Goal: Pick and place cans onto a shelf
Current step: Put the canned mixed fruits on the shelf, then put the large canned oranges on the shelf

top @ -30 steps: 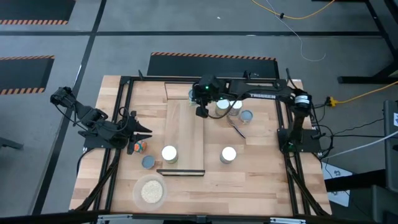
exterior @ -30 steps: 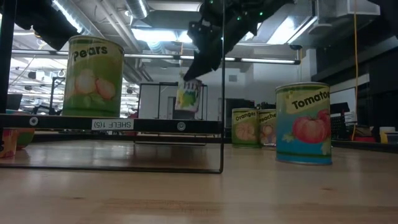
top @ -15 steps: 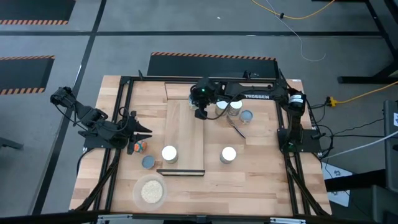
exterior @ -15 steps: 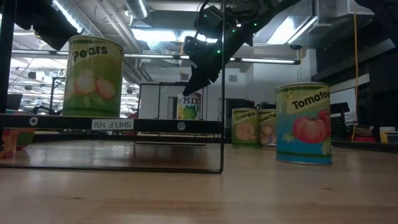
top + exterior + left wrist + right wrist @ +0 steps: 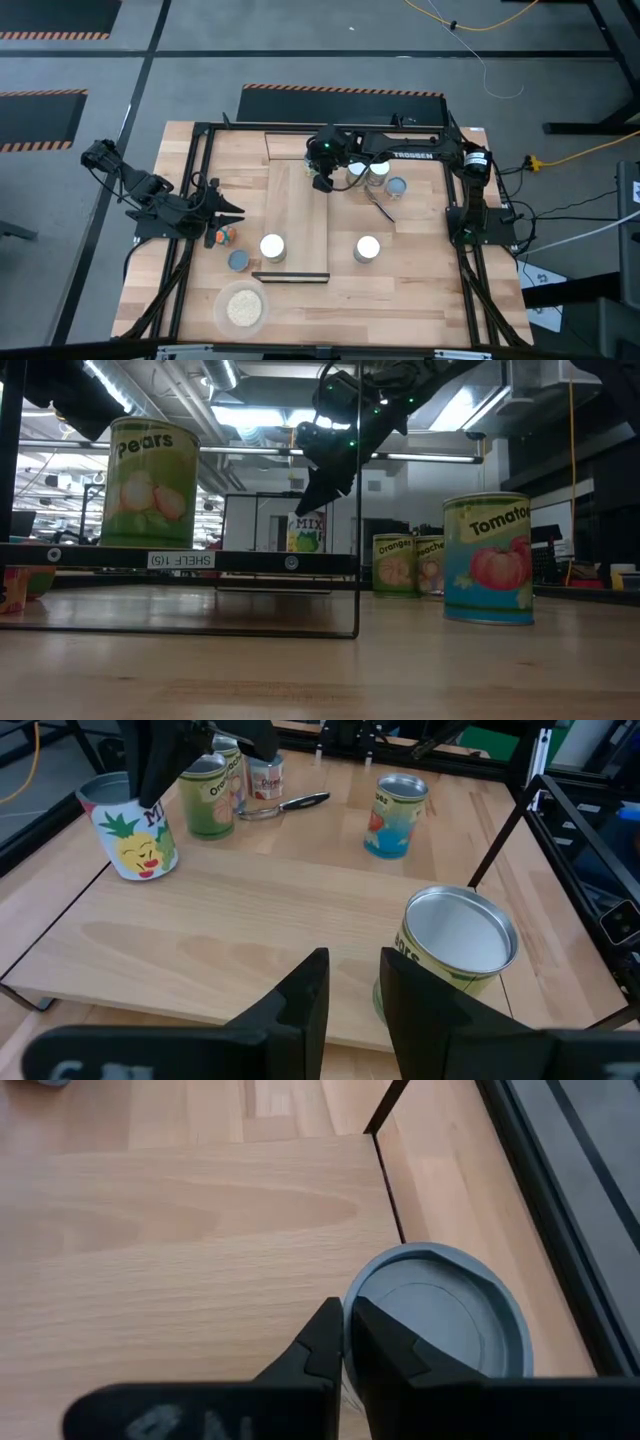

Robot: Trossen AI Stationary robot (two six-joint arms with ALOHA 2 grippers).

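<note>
At the far end of the shelf point(image 5: 298, 215), the right gripper point(image 5: 322, 180) grips the rim of a can point(image 5: 128, 840) with a pineapple label, which stands upright on the board by the raised wooden panel. In the right wrist view its two fingers point(image 5: 330, 1342) sit close together, almost touching, clamped around that can's grey rim point(image 5: 440, 1308). Beside this gripper, off the shelf, stand an orange can point(image 5: 208, 792) and a peach can point(image 5: 264, 782) touching each other, with a blue-topped can point(image 5: 396, 186) a little beyond them. Toward the near end of the shelf a pears can point(image 5: 152, 482) stands on the board, and a tomato can point(image 5: 488, 558) stands on the table to the side of the shelf.

The left gripper point(image 5: 230, 210) waits at the table's left edge, well apart from the shelf, its fingers point(image 5: 300, 1005) slightly apart and holding nothing. A small multicoloured object point(image 5: 223, 235) and another can point(image 5: 239, 260) lie near it.
</note>
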